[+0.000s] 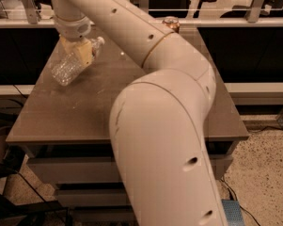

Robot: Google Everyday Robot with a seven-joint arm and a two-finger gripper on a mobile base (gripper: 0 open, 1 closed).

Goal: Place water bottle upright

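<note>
Gripper [83, 54] clamped on tilted water bottle [66, 69], upper left of frame.

The tan fingers [87, 51] are closed around the bottle's upper part, near the neck. The white cap points up and right and the clear ribbed base points down and left. The bottle sits over the table's [61, 112] left rear area; can't tell if the base touches the surface. The arm [169, 102] fills the centre and lower right of the frame. A copper can [170, 22] stands at the table's far edge, top centre, well apart from the bottle.
</note>
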